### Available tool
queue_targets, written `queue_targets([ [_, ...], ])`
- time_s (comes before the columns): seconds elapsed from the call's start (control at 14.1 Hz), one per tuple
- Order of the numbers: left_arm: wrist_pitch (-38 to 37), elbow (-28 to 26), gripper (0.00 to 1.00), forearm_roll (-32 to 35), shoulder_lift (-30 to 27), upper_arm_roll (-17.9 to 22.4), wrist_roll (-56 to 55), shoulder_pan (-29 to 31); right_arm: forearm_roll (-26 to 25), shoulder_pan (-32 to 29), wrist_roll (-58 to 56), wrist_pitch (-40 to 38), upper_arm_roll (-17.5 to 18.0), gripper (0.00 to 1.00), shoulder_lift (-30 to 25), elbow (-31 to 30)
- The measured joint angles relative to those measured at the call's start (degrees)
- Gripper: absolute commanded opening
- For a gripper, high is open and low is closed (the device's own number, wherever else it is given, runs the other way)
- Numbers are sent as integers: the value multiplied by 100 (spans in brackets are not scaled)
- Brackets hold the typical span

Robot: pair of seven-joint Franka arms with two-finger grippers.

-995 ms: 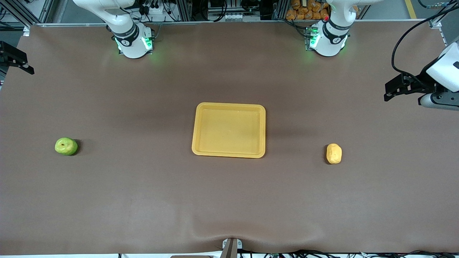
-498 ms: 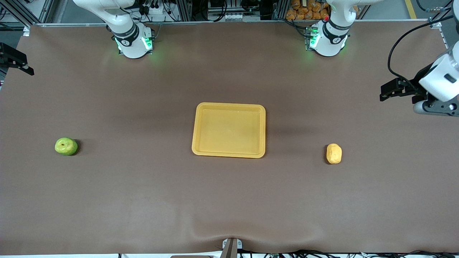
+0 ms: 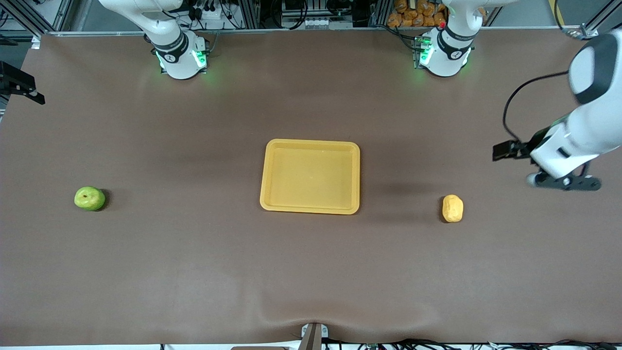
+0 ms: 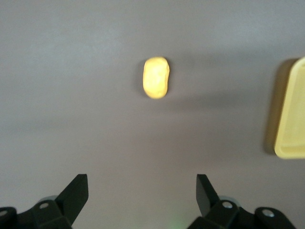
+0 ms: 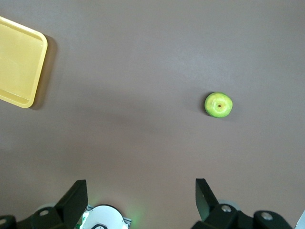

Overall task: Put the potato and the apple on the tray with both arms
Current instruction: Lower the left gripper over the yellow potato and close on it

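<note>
- Yellow-orange tray (image 3: 310,176) sits empty mid-table.
- I see the potato (image 3: 452,208) toward the left arm's end, the apple (image 3: 89,198) toward the right arm's.
- My left gripper (image 4: 141,196) hangs spread wide over bare table near the potato.
- My right gripper (image 5: 141,196), equally wide, waits high over the table.

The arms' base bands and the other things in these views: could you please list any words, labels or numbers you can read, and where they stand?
None can be read.
Black bands on the right arm and left arm: small white marks, too small to read.
Tray, potato, apple: no text.
Wrist views: no text.
</note>
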Motion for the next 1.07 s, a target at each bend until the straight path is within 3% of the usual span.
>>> queue_targets([
  [0.36, 2090, -1252, 100, 0, 272, 7, -219, 199, 0, -59, -1, 43, -5, 100, 66, 0],
  [1.07, 3769, -1364, 100, 0, 1565, -28, -1535, 21, -10, -173, -3, 569, -25, 100, 630, 1],
])
